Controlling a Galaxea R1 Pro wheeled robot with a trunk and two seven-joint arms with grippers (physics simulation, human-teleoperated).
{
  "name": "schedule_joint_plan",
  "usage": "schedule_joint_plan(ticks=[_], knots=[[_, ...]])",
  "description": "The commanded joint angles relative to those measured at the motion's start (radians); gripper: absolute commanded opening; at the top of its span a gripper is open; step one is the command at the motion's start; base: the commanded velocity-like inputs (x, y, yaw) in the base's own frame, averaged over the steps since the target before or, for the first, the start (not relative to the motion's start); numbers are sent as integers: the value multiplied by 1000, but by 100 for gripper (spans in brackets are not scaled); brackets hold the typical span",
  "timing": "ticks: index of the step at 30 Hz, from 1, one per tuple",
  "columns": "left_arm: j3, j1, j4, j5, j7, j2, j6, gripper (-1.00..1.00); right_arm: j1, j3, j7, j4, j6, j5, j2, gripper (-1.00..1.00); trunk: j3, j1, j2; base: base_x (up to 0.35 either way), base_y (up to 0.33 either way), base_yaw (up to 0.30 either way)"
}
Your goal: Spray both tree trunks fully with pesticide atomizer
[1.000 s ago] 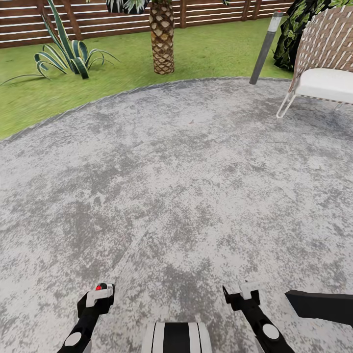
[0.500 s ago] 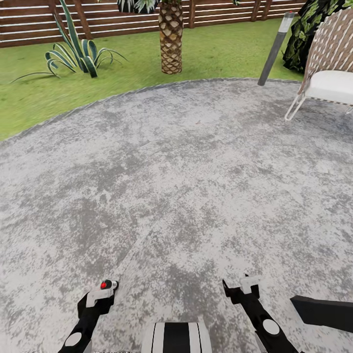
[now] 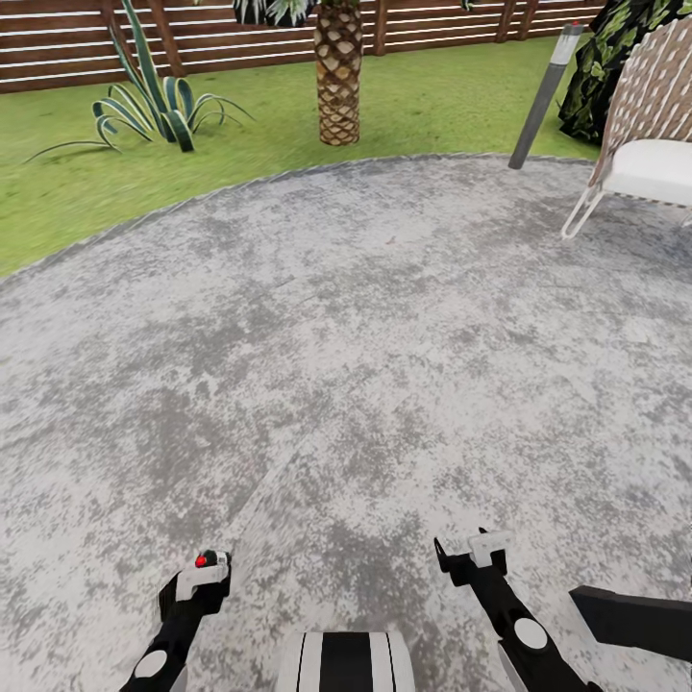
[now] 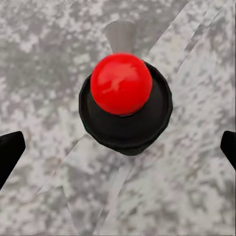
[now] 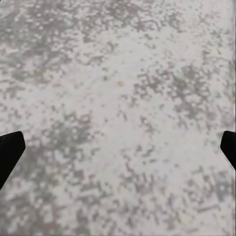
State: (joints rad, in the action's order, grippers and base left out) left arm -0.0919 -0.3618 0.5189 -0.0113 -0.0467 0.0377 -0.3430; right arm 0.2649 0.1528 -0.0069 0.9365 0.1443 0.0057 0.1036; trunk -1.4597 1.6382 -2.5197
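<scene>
Grey mottled stone paving (image 3: 365, 365) covers most of the head view, a big rounded slab area with a curved edge where it meets the green lawn (image 3: 86, 192) up top. Past the lawn we see the reddish-brown slat fence (image 3: 67, 38) across the back. On the grass: a spiky striped agave-type plant (image 3: 154, 101) at left, a short palm trunk (image 3: 338, 72) with woven brown bark near centre, both well apart. At right, a grey bollard lamp post (image 3: 544, 96) stands tilted at the paving edge, next to a dark leafy shrub (image 3: 615, 48). A woven-back chair (image 3: 644, 135) with a white seat sits on the paving at far right. At the bottom of that view our left gripper (image 3: 200, 577) hangs open over the pesticide atomizer (image 3: 204, 560), not holding it yet; its red top pokes up above the fingers. Our right gripper (image 3: 476, 556) hangs over bare stone, nothing in it. A dark flat shape (image 3: 634, 615) sits at bottom right; we cannot tell what it is.

Left wrist view: atomizer (image 4: 125, 101) seen from above, red ball top on a round black body, not held, the fingers (image 4: 10, 152) spread wide either side of it, stone paving (image 4: 44, 54) below.

Right wrist view: black fingertips (image 5: 10, 150) at opposite frame edges, spread wide, blotchy grey stone (image 5: 118, 118) between them.
</scene>
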Motion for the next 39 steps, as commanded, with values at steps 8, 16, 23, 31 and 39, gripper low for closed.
schedule_joint_plan(ticks=[8,16,23,31,39], knots=[[-1,0,3,-1,-2,0,-4,100,1,2,-1,-1,3,0,1,100,-1,0,0,31,-37,0],[-4,0,4,-2,-3,1,-4,100,1,3,-1,-2,3,0,1,100,-1,0,0,0,-1,0],[-5,0,12,-3,-4,-1,-2,100,1,4,1,-2,3,1,1,100,-1,0,0,0,0,0],[0,0,20,-78,0,-1,-4,100,0,4,1,-2,3,2,1,100,-1,0,0,0,0,0],[0,0,20,-91,1,0,-4,100,1,4,1,-2,1,1,1,100,-1,0,0,0,0,0]])
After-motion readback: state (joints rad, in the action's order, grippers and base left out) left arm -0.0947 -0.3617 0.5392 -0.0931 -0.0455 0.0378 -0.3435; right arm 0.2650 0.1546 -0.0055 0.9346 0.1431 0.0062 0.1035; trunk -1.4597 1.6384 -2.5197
